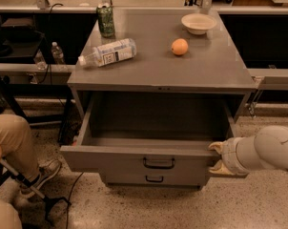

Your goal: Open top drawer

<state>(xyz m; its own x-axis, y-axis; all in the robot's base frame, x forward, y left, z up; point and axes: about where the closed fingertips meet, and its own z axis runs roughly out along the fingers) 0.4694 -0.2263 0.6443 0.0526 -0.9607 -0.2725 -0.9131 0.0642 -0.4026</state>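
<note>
High front view, end effector (pixel 216 157) lower-right

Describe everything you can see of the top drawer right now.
The top drawer is grey metal, wide, with a tall front panel and a black loop handle at centre. It stands pulled far out, level, its deep tray showing nothing inside. The gripper is at the front panel's right end as seen, apparently touching it.
</note>
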